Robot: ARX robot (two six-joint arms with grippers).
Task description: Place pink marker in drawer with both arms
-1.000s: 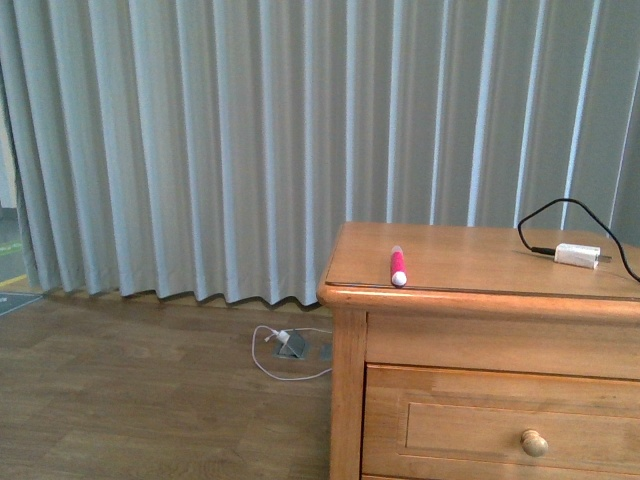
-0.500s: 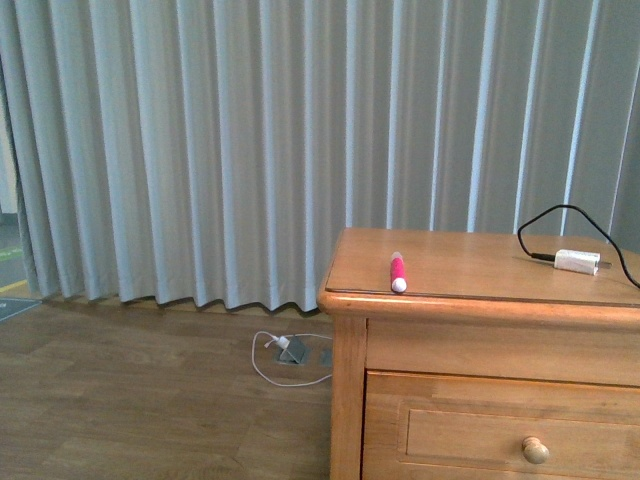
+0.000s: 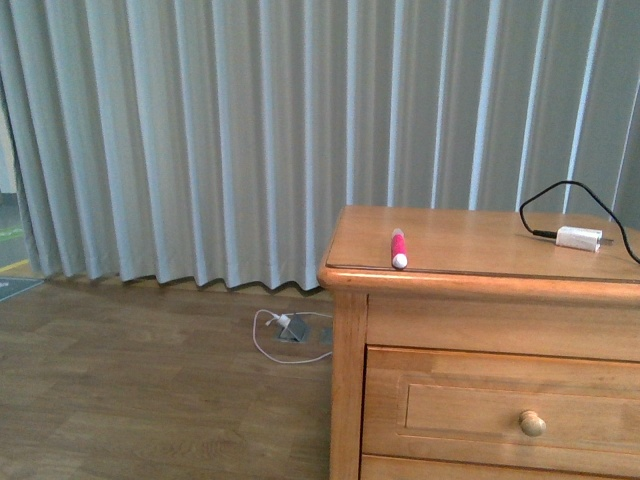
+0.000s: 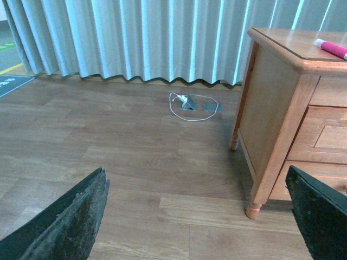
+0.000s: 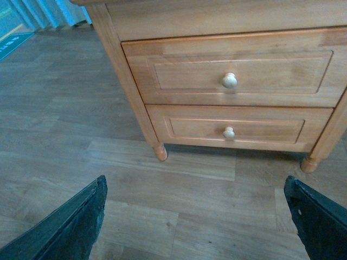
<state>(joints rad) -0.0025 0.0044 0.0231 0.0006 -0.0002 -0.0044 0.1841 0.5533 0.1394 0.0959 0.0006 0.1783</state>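
The pink marker (image 3: 398,248) lies on the wooden cabinet's top near its front left corner, white cap toward me; the left wrist view catches it too (image 4: 329,47). The drawer (image 5: 184,76), the taller upper one with a round knob, is closed; its front also shows in the front view (image 3: 450,410). My left gripper (image 4: 196,184) hangs open over bare floor, left of the cabinet and well below the marker. My right gripper (image 5: 195,187) is open above the floor in front of the cabinet, holding nothing. Neither arm shows in the front view.
A white charger plug (image 3: 579,238) with a black cable lies on the cabinet's top at the right. A shallower drawer (image 5: 190,129) sits below the taller one. A white cord (image 3: 285,330) and a floor socket lie by the grey curtain (image 3: 200,140).
The cabinet and marker sit slightly higher in the front view than a second ago. The marker keeps its place on the cabinet top.
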